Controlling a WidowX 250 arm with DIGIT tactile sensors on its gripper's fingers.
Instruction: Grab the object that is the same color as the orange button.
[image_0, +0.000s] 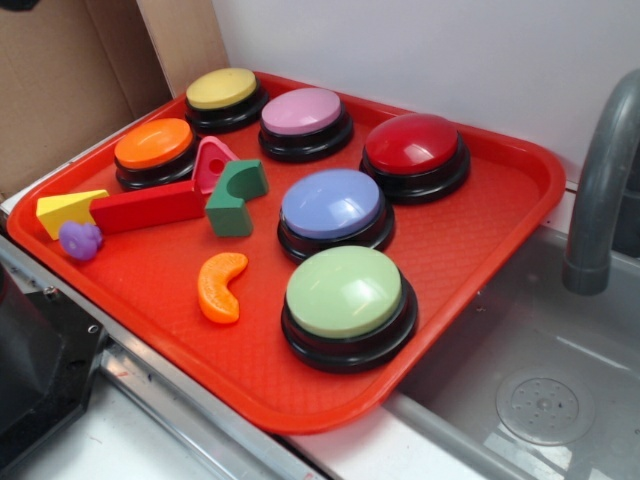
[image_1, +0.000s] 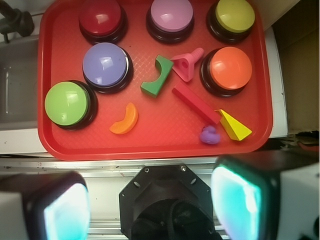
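One small orange slice toy (image_0: 222, 287) lies flat on the red tray (image_0: 470, 240), in the open stretch toward the tray's front edge, just beside the green button (image_0: 345, 293) and a little below the blue button (image_0: 331, 204). It matches the orange button (image_0: 154, 144) at the far side of the tray, which is much larger and sits on a black base.

It looks like hard, glossy plastic, so it is probably light and stiff, not fragile, but slick; the shine and the curved back could let it squirt out of a pinch. The best hold seems to be across the narrow width at the thick middle of the crescent, one finger on the inner curve and one on the outer. The tips taper and give less to bite on.

Around it, the green arch block (image_0: 235, 197), the red bar (image_0: 147, 207), the pink triangle piece (image_0: 212, 163), the yellow wedge (image_0: 68, 211) and a small purple toy (image_0: 80, 239) lie well apart from it, so the approach is clear.

In the wrist view the fingers (image_1: 67, 212) stand wide apart at the bottom of the picture, over the surface in front of the tray, holding nothing; they are blurred, so their height is hard to judge.
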